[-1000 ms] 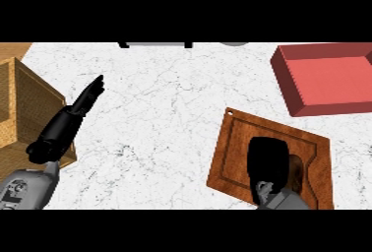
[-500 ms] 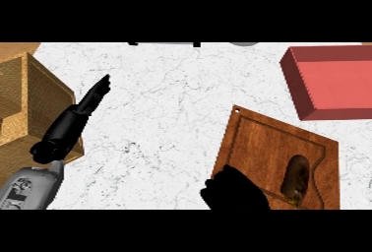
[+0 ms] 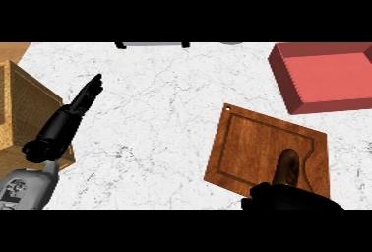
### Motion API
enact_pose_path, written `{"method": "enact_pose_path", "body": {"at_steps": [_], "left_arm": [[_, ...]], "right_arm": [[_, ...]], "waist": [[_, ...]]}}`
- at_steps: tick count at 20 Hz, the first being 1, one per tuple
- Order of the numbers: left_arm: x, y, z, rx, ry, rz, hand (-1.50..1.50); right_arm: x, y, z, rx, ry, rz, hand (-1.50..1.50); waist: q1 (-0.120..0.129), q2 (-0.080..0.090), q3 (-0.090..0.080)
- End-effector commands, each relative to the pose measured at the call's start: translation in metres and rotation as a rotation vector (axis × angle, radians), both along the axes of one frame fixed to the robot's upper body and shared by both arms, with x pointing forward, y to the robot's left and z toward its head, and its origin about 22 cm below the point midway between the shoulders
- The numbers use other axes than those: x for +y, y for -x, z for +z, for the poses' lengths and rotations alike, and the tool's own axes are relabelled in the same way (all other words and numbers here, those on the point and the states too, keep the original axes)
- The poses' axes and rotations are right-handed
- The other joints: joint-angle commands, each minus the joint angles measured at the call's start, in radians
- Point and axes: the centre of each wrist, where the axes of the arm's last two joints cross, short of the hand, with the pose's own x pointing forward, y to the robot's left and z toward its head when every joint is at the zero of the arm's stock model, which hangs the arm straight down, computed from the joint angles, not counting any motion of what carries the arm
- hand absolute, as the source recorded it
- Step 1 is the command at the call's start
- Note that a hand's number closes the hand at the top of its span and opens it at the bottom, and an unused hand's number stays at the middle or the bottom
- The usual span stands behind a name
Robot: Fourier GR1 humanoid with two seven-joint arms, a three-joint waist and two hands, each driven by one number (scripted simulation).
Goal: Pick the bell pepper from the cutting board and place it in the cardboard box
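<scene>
Bare marble counter (image 3: 167, 98) open through the middle, left hand (image 3: 69, 118) stretched flat at 9 o'clock beside the cardboard box (image 3: 22, 98), red bin (image 3: 327, 74) walling 2 o'clock, cutting board (image 3: 254, 142) flat at 4 o'clock, right hand (image 3: 291, 199) filling 5 o'clock

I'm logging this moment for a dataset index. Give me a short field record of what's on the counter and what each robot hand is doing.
surface: white marble counter
cutting board: wooden cutting board, lower right
item on board: brown elongated object; cannot tell it is a bell pepper
box, left edge: tan cardboard box
box, upper right: red box
left robot hand: left robot hand, fingers straight, beside the cardboard box
right robot hand: right robot hand, bottom edge at the object's near end; fingers unclear
</scene>
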Motion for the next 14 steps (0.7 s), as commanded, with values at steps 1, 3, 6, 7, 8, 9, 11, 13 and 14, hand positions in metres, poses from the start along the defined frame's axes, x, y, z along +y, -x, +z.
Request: {"method": "enact_pose_path", "body": {"at_steps": [1,3,6,7,8,9,11,13,14], "left_arm": [[0.002,0.002,-0.005,0.010,-0.013,0.020,0.00],[0.002,-0.004,0.003,0.003,0.003,0.035,0.00],[0.004,0.006,-0.003,0.005,-0.008,0.026,0.00],[0.009,0.005,-0.004,0.008,-0.009,0.016,0.00],[-0.001,0.001,0.010,-0.014,-0.008,-0.002,0.00],[0.014,-0.002,0.013,-0.004,-0.019,0.014,0.00],[0.000,0.000,0.009,0.003,-0.018,-0.001,0.00],[-0.006,-0.002,0.001,-0.007,-0.015,-0.036,0.00],[0.011,-0.001,0.008,-0.010,-0.024,-0.017,0.00]], "right_arm": [[-0.050,-0.008,0.033,-0.071,-0.104,0.073,1.50],[-0.078,-0.022,0.044,-0.068,-0.207,-0.022,1.50],[-0.126,-0.041,0.037,0.019,-0.365,-0.218,1.50],[-0.142,-0.046,0.045,0.036,-0.390,-0.254,1.50],[-0.155,-0.055,0.043,0.081,-0.431,-0.299,1.50],[-0.175,-0.059,0.053,0.069,-0.449,-0.351,1.50],[-0.195,-0.073,0.070,0.085,-0.484,-0.406,1.50],[-0.212,-0.088,0.086,0.094,-0.512,-0.452,1.50],[-0.227,-0.092,0.097,0.097,-0.503,-0.500,1.50]], "waist": [[-0.023,0.004,-0.002],[-0.032,0.005,-0.003],[-0.019,0.003,-0.004],[-0.016,0.004,-0.006],[-0.002,0.003,-0.006],[-0.002,0.004,-0.007],[0.018,0.003,-0.008],[0.026,0.005,-0.009],[0.035,0.005,-0.009]]}}
